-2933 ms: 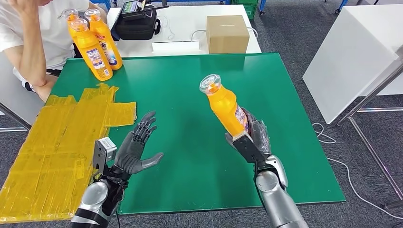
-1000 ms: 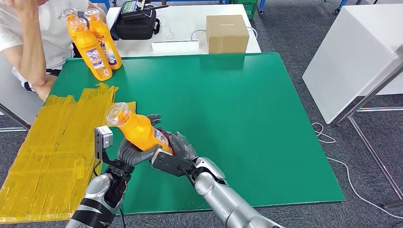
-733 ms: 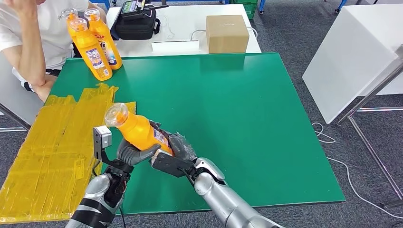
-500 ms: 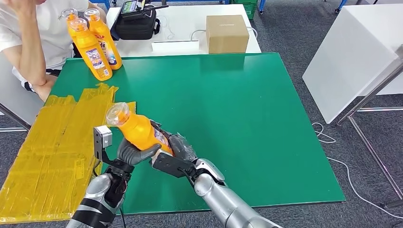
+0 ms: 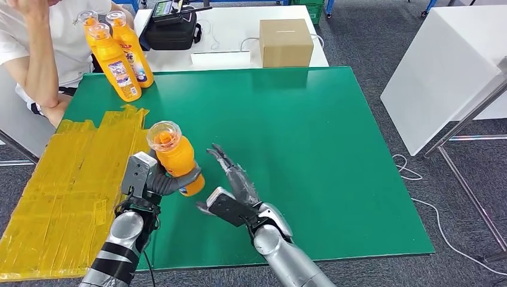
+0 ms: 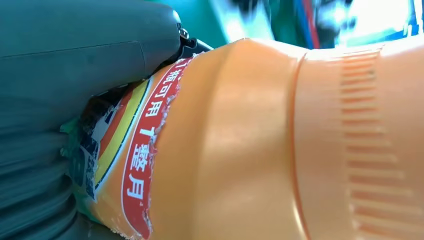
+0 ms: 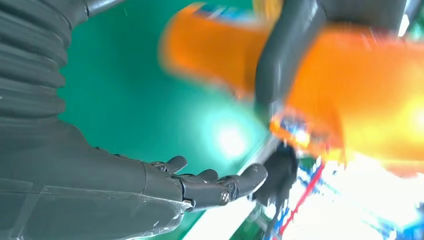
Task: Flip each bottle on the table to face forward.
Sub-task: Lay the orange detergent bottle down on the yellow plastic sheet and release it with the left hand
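While my left hand [image 5: 162, 181] holds the orange plastic bottle [image 5: 174, 156] low, my right hand [image 5: 234, 190], at three o'clock, hangs wide; it could tip.

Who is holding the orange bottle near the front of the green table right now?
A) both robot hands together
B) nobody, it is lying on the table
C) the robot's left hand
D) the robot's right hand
C. The left robot hand is wrapped around the orange bottle, while the right robot hand is beside it with its fingers spread, holding nothing.
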Controlling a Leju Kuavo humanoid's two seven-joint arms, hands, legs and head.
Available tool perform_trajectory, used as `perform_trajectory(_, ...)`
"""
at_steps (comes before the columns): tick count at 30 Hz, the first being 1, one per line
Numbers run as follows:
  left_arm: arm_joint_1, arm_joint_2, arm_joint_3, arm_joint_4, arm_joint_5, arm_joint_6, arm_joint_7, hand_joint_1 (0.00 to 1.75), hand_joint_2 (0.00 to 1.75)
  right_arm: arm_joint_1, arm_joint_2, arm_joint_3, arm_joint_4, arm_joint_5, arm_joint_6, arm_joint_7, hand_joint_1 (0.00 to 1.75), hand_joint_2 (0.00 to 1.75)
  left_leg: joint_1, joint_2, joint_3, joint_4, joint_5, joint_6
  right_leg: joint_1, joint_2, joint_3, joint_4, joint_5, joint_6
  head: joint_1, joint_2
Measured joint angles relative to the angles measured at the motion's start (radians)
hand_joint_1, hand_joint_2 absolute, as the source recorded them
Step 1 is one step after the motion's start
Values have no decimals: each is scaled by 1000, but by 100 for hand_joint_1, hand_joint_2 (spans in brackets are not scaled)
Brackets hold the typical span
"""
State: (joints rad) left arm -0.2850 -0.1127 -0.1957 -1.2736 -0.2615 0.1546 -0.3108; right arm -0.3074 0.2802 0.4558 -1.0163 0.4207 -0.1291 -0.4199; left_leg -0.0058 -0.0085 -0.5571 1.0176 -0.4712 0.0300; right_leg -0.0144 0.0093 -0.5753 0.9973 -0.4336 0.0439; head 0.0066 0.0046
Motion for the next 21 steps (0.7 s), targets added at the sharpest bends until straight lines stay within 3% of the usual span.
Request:
perform_trajectory(5,-67,40,11,32,-684,318,109,175,175,59,-28,-54,-177,-15,-5,7,0,175,0,0,0,0,0,0,0,0,0,0,0,0,0,0)
perform_trajectory(11,-147,128,14,146,-1215,391,288,175,175,111,-59,-106,-324,-45,-27,14,0,175,0,1,0,0,0,0,0,0,0,0,0,0,0,0)
perform_trajectory(17,-188,185,10,241,-1293,390,343,175,175,130,-81,-127,-385,-52,-33,16,0,175,0,0,0,0,0,0,0,0,0,0,0,0,0,0)
perform_trajectory(21,-239,228,-57,317,-1305,269,443,175,175,141,-88,-140,-410,-54,-45,16,0,175,0,0,0,0,0,0,0,0,0,0,0,0,0,0)
